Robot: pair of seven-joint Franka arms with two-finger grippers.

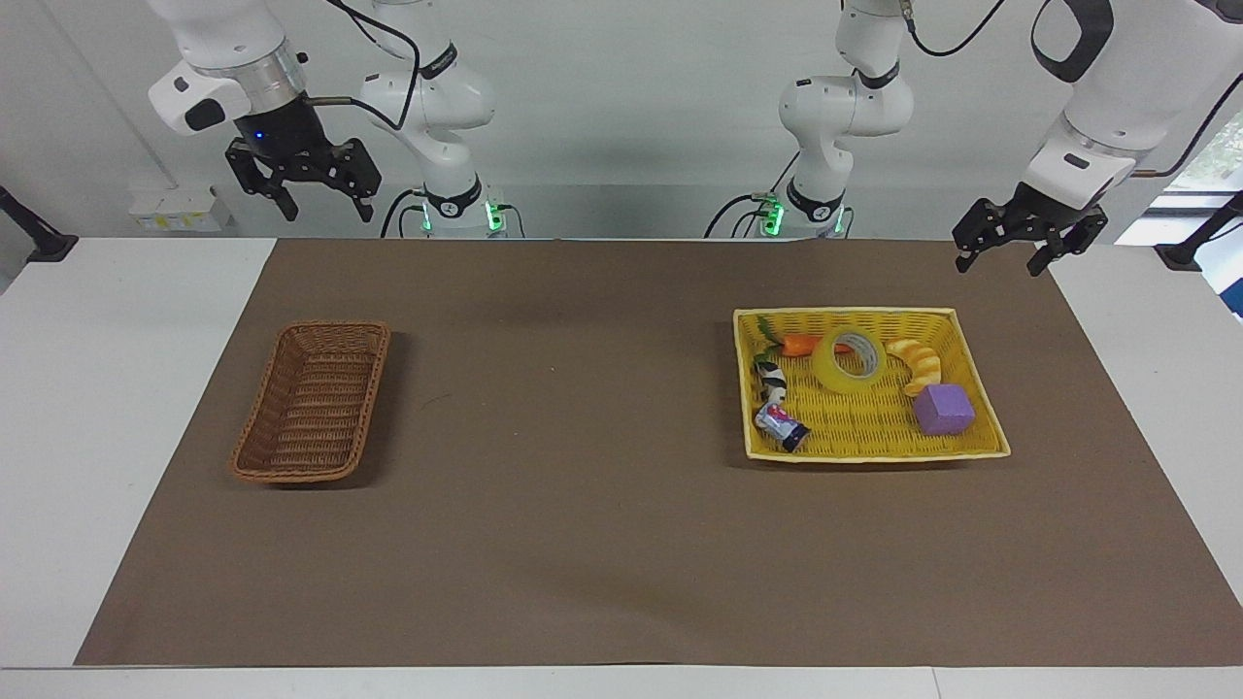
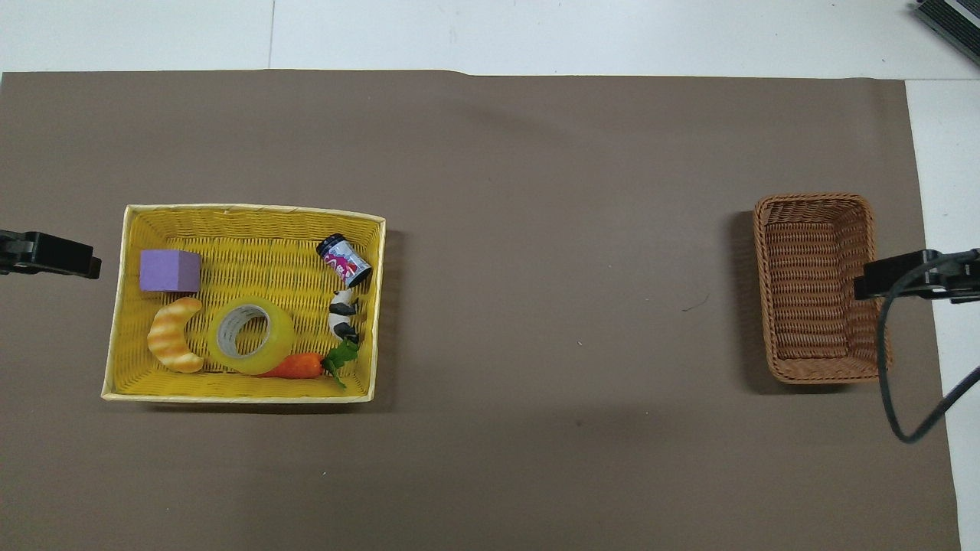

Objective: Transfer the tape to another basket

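The tape (image 1: 849,362) (image 2: 250,335), a translucent yellow roll with a pale core, lies in the bright yellow basket (image 1: 979,393) (image 2: 253,216) toward the left arm's end of the table. The brown wicker basket (image 1: 313,403) (image 2: 816,287) stands empty toward the right arm's end. My left gripper (image 1: 1004,249) (image 2: 84,264) hangs open and empty, high above the table's edge beside the yellow basket. My right gripper (image 1: 323,202) (image 2: 865,287) hangs open and empty, high over the right end of the table; from overhead it overlaps the brown basket's rim.
In the yellow basket with the tape lie a croissant toy (image 1: 918,365) (image 2: 174,334), a purple cube (image 1: 943,408) (image 2: 170,270), a carrot toy (image 1: 802,344) (image 2: 297,366), a black-and-white figure (image 1: 772,378) (image 2: 344,314) and a small can (image 1: 783,425) (image 2: 344,260). A brown mat (image 1: 583,505) covers the table.
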